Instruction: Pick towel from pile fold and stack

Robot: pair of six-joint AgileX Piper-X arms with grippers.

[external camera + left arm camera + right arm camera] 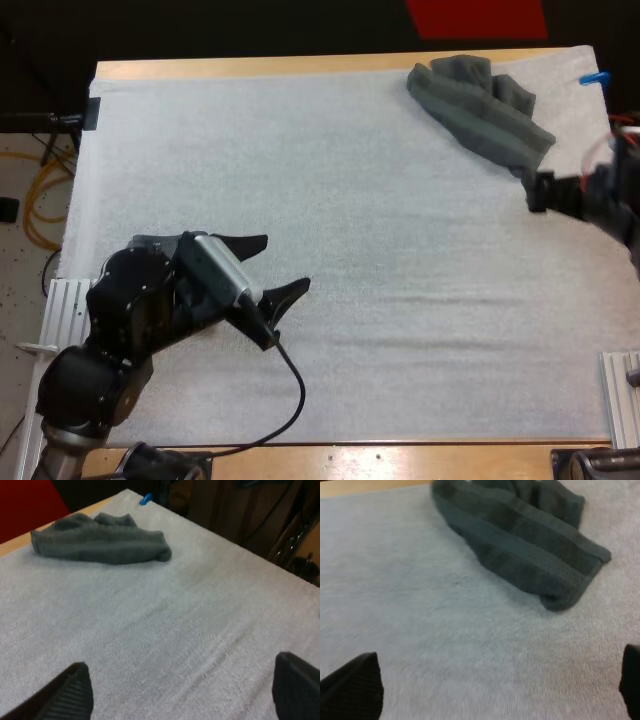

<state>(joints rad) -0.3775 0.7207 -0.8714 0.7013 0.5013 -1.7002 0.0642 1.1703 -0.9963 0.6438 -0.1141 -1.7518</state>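
A dark grey-green towel [482, 108] lies crumpled at the far right of the white mat [350, 250]. My right gripper [545, 192] hovers just in front of the towel's near end. In the right wrist view the towel [520, 545] lies a short way ahead of the right gripper [495, 687], whose fingers stand wide apart with nothing between them. My left gripper [275, 268] is at the near left of the mat, open and empty. From the left wrist the towel [102, 542] is far off across the mat, beyond the spread left gripper [182, 690].
The mat covers nearly the whole wooden table [300, 66]. A wide stretch of bare mat lies between the two grippers. Silver arm mounts [65, 310] stand at the table's near left and near right corners.
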